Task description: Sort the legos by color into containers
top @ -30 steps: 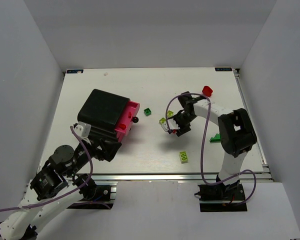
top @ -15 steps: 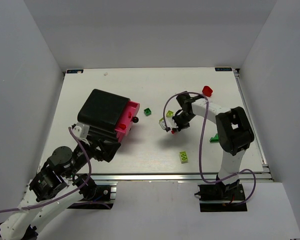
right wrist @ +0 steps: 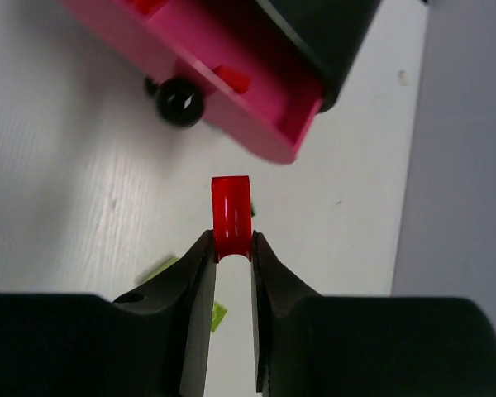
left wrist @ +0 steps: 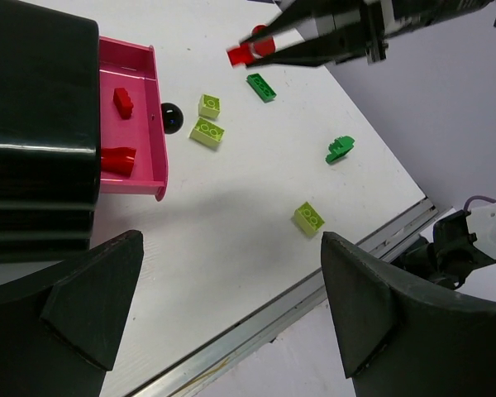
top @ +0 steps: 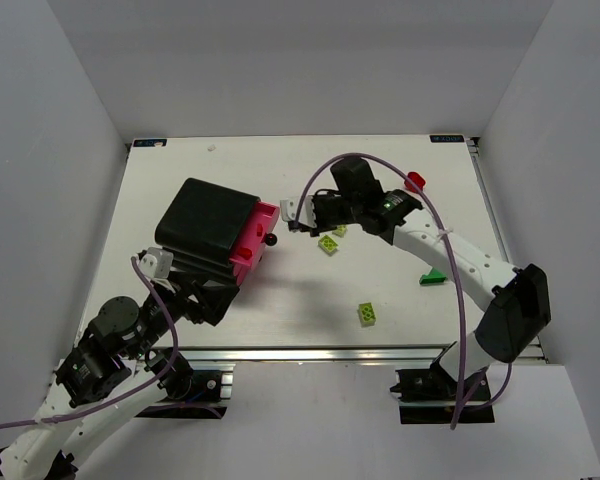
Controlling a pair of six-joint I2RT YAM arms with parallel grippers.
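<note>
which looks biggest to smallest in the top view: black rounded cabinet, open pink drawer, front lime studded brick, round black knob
black rounded cabinet
open pink drawer
front lime studded brick
round black knob, clearly smaller than the brick

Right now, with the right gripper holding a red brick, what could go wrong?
The right gripper pinches the red brick only by one end at its tips, so it may slip or twist loose. The drawer opening is narrow; a release short of it could hit the rim or knob.

red lego (right wrist: pixel 231 211), pink drawer (left wrist: pixel 159 124), black cabinet (top: pixel 205 220), lime lego (top: pixel 367 314)
</note>
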